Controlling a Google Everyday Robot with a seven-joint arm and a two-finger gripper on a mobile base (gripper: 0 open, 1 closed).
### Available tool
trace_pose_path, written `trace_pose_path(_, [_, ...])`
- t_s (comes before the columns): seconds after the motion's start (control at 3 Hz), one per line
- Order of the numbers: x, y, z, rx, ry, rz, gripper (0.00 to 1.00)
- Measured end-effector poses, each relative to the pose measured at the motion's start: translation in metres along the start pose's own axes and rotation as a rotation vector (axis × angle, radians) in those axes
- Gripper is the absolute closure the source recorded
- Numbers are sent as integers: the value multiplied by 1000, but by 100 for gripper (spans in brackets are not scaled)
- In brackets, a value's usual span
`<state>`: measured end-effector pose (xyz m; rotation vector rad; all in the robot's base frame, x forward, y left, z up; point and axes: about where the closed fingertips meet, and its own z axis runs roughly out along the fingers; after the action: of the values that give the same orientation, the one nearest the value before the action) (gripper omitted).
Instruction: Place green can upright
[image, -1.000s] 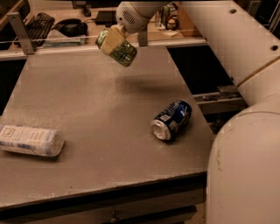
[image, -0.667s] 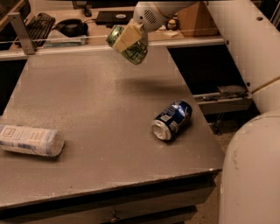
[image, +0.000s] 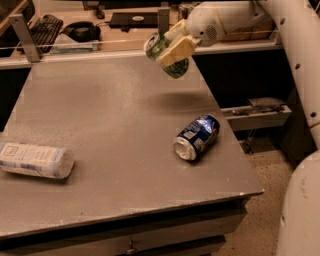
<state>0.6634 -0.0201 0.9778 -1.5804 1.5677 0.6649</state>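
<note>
White labelled cylinder (image: 35, 160) lay on its side at the left of the worktop (image: 100, 110), unmoved. Green can (image: 176, 69) was clamped between the closed fingers of the gripper (image: 172, 50), tilted, in the air above the worktop's far right part. Over the last second it had drifted rightward, still not lowered. Likely mid-carry; righting and set-down remained. Blue can (image: 197, 137) lay on its side near the right edge, unmoved.

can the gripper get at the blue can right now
Probably not yet: the gripper is shut on the green can above the table. Otherwise the blue can lies unobstructed.
</note>
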Motion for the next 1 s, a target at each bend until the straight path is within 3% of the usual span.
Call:
trace_pose_path(0.33, [13, 9, -11, -34, -101, -58, 100])
trace_pose_path(0.67, [29, 17, -16, -65, -194, -61, 100])
trace_pose_path(1.0, [45, 25, -16, -92, -287, -7, 100])
